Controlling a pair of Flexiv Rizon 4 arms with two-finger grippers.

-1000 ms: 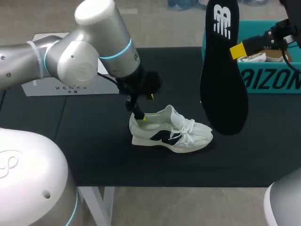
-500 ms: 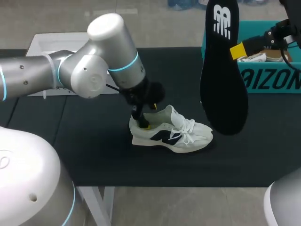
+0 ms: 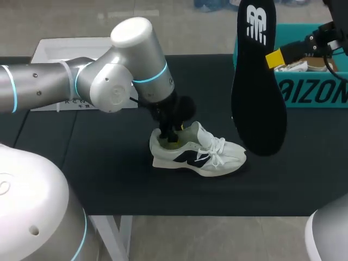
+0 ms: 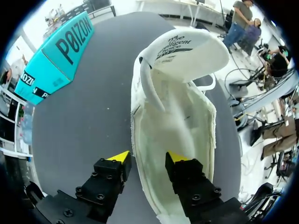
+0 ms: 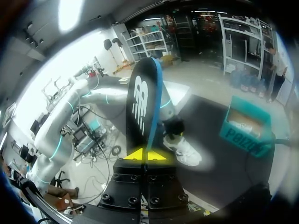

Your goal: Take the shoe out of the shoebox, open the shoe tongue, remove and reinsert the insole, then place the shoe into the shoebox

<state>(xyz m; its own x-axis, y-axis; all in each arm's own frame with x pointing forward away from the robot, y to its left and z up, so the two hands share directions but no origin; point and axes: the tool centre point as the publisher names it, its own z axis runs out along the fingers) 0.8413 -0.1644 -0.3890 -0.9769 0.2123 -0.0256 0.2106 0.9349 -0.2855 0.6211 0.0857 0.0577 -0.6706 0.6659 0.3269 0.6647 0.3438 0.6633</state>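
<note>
Left fingers (image 4: 180,163) are spread apart over the side of the white shoe (image 4: 173,116), one inside, one outside. It sits on the dark desk (image 3: 109,163) under them. My right fingers (image 5: 135,154) pinch the black insole (image 5: 142,107), which stands tall above them, near the blue shoebox (image 3: 312,89).

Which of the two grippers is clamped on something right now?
The right gripper, shut on the black insole, which it holds upright. The left gripper is open, straddling the heel wall of the white shoe.
</note>
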